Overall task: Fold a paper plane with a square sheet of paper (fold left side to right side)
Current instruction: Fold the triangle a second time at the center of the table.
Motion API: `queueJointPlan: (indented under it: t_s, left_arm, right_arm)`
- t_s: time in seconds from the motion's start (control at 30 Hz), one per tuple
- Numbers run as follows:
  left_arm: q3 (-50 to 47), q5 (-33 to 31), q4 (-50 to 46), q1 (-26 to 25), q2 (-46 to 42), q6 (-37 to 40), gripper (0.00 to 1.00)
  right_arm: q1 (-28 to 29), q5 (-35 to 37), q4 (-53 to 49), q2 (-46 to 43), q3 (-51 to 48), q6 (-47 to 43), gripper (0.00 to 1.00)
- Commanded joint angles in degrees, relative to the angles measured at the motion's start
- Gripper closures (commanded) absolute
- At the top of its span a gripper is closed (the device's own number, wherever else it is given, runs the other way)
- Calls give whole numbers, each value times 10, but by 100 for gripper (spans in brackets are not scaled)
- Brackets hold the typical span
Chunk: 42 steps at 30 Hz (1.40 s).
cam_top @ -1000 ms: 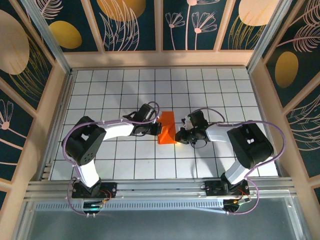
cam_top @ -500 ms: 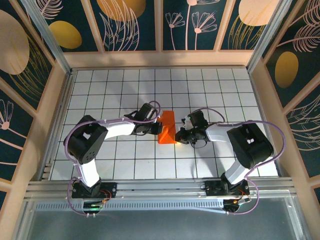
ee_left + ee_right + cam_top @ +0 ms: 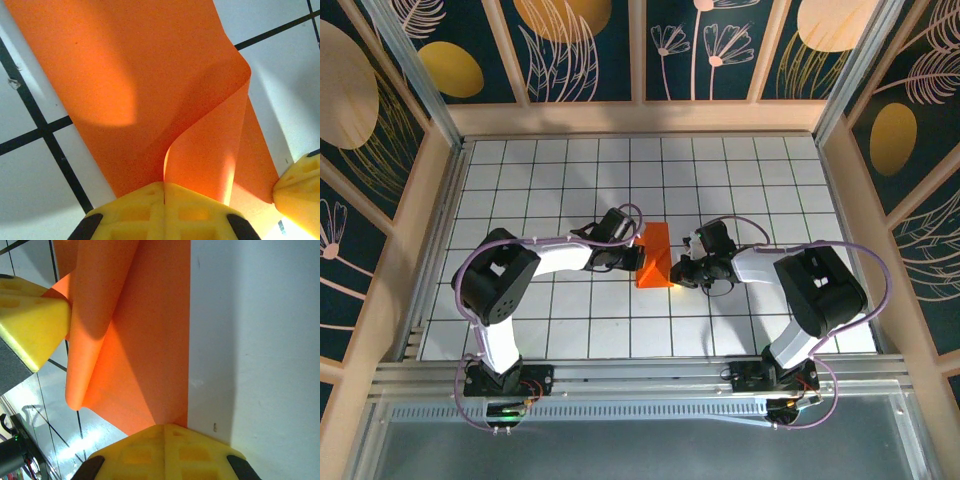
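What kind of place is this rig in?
Probably a purpose-built robot test cell, not a home: white gridded tabletop, patterned wall panels boxing it in, aluminium rail along the near edge.

The left arm [image 3: 545, 262] and right arm [image 3: 765, 268] share white links, bulky black joints, looping lilac cables [image 3: 880, 262], black bases [image 3: 508, 380] and moulded yellow jaws.

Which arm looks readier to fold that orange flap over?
Left: the left pincer is shut on the raised, curling flap of the square sheet of paper, so it can likely carry it across. The right pincer, shut, pinches the right edge.
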Motion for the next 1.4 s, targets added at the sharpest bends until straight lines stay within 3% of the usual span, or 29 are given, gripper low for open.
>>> queueJointPlan:
  t_s: [0.0, 1.37]
  left_arm:
    - [15, -3, 1, 5, 11, 12, 100]
    - [14, -28, -8, 6, -2, 18, 100]
  right_arm:
    - [5, 35, -37, 23, -8, -12, 100]
    - [5, 41, -46, 29, -1, -16, 100]
